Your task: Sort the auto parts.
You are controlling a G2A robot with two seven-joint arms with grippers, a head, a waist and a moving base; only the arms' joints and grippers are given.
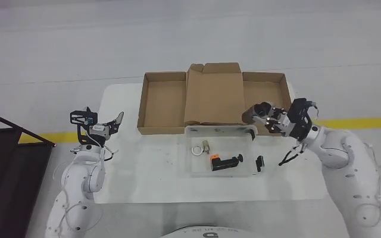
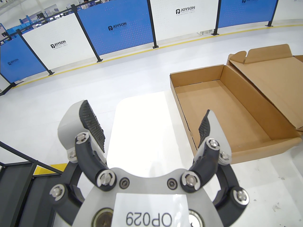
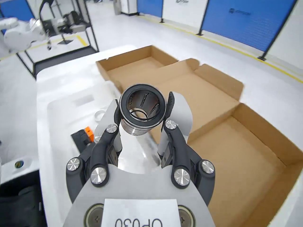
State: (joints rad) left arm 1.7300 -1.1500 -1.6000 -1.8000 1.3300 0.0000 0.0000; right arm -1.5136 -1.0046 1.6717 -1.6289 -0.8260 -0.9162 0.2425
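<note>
My right gripper (image 3: 142,109) is shut on a metal cylinder bearing (image 3: 141,112) with black end rings, held in the air near the right compartment (image 1: 266,95) of the cardboard box. From above, the bearing (image 1: 260,110) and right gripper (image 1: 268,118) hover over the box's right compartment, behind the clear tray. The tray (image 1: 219,169) holds a white ring (image 1: 196,150), a small metal part (image 1: 206,144) and a black clamp with an orange tab (image 1: 223,162). A small black part (image 1: 259,163) lies just right of the tray. My left gripper (image 2: 151,121) is open and empty above the table's left end.
The cardboard box (image 1: 162,104) lies open at the back of the white table (image 1: 137,172), with a left compartment, a raised middle flap (image 1: 214,95) and a right compartment. A black rack (image 1: 12,160) stands left of the table.
</note>
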